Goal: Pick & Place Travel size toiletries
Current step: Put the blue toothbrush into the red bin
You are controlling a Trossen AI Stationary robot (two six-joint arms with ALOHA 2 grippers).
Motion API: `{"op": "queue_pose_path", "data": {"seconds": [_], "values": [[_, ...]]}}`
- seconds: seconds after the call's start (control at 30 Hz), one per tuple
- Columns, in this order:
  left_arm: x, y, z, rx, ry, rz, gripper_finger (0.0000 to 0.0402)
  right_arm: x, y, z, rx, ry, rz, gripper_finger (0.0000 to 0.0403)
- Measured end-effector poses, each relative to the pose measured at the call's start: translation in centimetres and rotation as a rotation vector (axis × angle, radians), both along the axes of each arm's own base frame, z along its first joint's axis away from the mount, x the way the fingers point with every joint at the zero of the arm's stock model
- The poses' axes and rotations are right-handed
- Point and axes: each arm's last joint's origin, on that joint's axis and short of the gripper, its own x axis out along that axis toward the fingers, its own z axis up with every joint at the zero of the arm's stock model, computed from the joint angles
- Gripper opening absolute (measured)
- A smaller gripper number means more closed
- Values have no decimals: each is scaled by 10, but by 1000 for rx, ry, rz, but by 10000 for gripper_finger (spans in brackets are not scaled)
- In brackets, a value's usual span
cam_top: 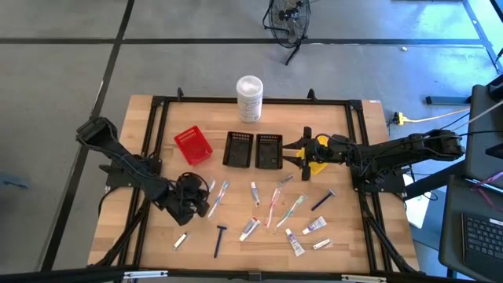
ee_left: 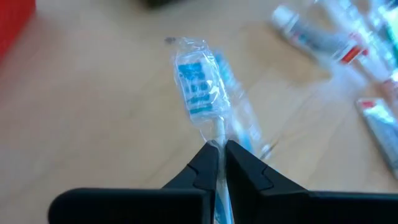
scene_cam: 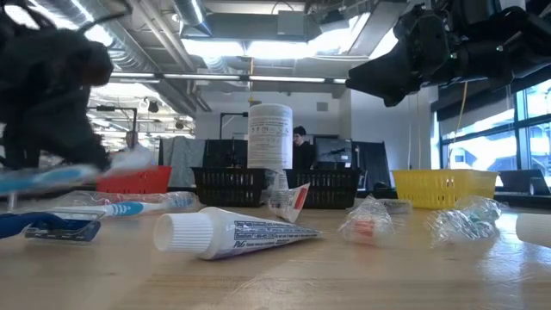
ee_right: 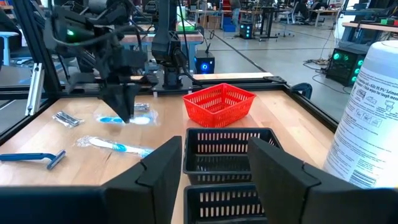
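Left tool [ee_left: 221, 163] pinching wrapped toothbrush [ee_left: 202, 90], blue print or bristles, unclear which

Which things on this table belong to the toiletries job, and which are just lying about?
Job:
- wrapped toothbrush, pinched in left pincer
- dark blue razor
- small tubes
- red bin, black bins, yellow bin

Lying about:
- tall white canister

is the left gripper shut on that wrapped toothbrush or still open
Shut on it: the left gripper pinches the white handle of the clear-wrapped blue-and-white toothbrush between its dark fingers.
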Motion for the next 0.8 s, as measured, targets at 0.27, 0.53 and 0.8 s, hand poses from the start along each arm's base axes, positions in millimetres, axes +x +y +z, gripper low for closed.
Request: {"op": "queue_pose_path", "data": {"seconds": [0.27, 0.53, 0.8], "values": [[21, 24, 25, 226, -99, 140, 17, 0, 0, 0, 0, 0, 0, 188], [24, 78, 44, 368, 14, 248, 17, 0, 0, 0, 0, -1, 0, 177], [22, 120, 55, 484, 70, 407, 17, 0, 0, 0, 31, -4, -4, 175]]}}
